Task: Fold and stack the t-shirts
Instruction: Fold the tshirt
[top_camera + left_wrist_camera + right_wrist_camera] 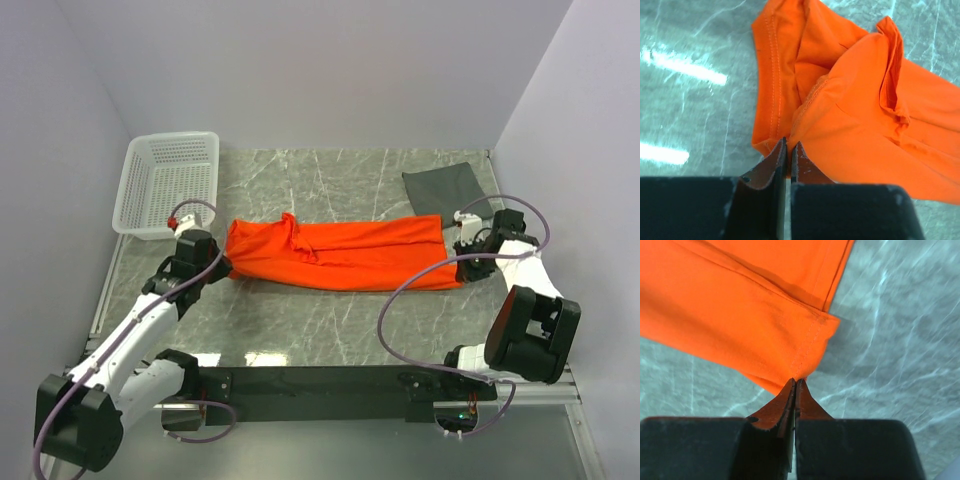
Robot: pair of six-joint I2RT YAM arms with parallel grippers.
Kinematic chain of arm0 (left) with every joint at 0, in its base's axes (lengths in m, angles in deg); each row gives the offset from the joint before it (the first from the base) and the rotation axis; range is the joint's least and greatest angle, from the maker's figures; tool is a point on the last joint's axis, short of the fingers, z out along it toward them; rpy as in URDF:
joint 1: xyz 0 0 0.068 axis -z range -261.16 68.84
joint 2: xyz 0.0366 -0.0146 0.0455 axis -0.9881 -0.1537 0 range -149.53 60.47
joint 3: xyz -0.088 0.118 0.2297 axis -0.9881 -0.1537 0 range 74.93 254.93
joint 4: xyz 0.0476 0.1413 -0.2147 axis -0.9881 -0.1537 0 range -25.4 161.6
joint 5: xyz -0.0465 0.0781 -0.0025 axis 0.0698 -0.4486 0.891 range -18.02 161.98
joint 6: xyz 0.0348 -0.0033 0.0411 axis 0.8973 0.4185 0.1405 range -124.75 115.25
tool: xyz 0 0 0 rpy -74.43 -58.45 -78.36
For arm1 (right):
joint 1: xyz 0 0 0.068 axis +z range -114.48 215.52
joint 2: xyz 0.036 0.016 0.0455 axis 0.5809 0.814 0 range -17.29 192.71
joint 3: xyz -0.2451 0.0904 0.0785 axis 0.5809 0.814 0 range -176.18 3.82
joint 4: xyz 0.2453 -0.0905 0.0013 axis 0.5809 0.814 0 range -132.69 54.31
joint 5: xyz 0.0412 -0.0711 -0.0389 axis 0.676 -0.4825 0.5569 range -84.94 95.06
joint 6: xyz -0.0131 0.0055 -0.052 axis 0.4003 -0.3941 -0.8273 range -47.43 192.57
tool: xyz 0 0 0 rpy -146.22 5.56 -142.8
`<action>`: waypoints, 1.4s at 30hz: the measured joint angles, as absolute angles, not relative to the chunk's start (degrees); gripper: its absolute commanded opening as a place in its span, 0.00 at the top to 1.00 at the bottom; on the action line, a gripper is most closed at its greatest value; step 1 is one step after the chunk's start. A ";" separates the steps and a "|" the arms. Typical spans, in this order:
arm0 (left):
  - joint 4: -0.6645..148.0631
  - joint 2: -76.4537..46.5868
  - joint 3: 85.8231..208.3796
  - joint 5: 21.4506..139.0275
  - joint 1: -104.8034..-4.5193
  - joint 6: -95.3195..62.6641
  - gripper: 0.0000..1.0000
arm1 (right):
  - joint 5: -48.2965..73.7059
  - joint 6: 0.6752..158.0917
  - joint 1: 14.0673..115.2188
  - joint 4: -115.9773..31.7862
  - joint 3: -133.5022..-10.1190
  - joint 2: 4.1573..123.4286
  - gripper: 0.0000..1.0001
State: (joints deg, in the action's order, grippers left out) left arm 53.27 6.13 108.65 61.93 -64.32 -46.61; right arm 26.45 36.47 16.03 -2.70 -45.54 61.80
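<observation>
The orange t-shirt (340, 255) lies folded lengthwise in a long band across the middle of the marble table, its neck end to the left. My left gripper (222, 266) is shut on that end's near edge (790, 142), by a stitched seam. At the other end, my right gripper (462, 262) is shut on the hem corner of the orange t-shirt (796, 380). The dark grey t-shirt (445, 187) lies folded flat at the back right, just beyond the right wrist.
A white lattice basket (168, 183) stands at the back left corner, behind the left arm. Walls close in the table on the left, back and right. Bare marble (330, 325) runs between the shirt and the arm bases.
</observation>
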 measured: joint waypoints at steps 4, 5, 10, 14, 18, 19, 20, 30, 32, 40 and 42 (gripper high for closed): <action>51.83 8.90 106.09 61.58 -64.32 -50.13 0.99 | 26.06 33.52 14.68 -2.27 -42.81 60.36 1.00; 51.19 9.43 105.37 61.63 -64.32 -51.25 0.99 | 26.01 32.49 14.22 -1.98 -42.13 60.05 1.00; 48.70 11.87 101.59 63.14 -64.32 -56.95 0.98 | 25.10 27.90 12.40 -2.05 -38.74 59.66 1.00; 47.52 14.80 98.35 66.46 -64.32 -60.41 0.51 | 23.83 25.00 11.75 -2.46 -35.99 60.14 0.77; 46.25 18.63 96.45 69.17 -64.32 -63.99 0.22 | 24.05 23.45 10.85 -2.49 -35.92 61.30 0.64; 46.19 19.28 96.45 69.45 -64.32 -64.30 0.21 | 24.44 23.25 10.44 -2.38 -36.01 61.41 0.63; 46.17 20.16 96.45 69.58 -64.32 -64.45 0.20 | 24.88 23.20 10.02 -1.96 -36.34 61.50 0.62; 50.08 10.61 100.63 69.08 -64.32 -57.76 0.36 | 31.83 25.76 8.84 0.40 -45.78 67.48 0.61; 51.48 5.01 101.94 69.08 -64.32 -55.97 0.43 | 33.12 26.55 8.84 0.57 -47.11 69.41 0.61; 52.94 -1.42 102.94 68.97 -64.32 -51.42 0.56 | 34.80 28.65 8.84 0.60 -47.94 74.57 0.61; 52.92 -0.91 102.94 68.69 -64.32 -50.86 0.58 | 34.78 29.26 8.84 0.42 -47.94 75.48 0.61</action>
State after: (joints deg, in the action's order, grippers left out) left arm 52.92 -0.91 102.94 68.69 -64.32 -50.86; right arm 34.78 29.26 8.84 0.42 -47.94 75.48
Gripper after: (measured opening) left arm 0.438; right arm 0.393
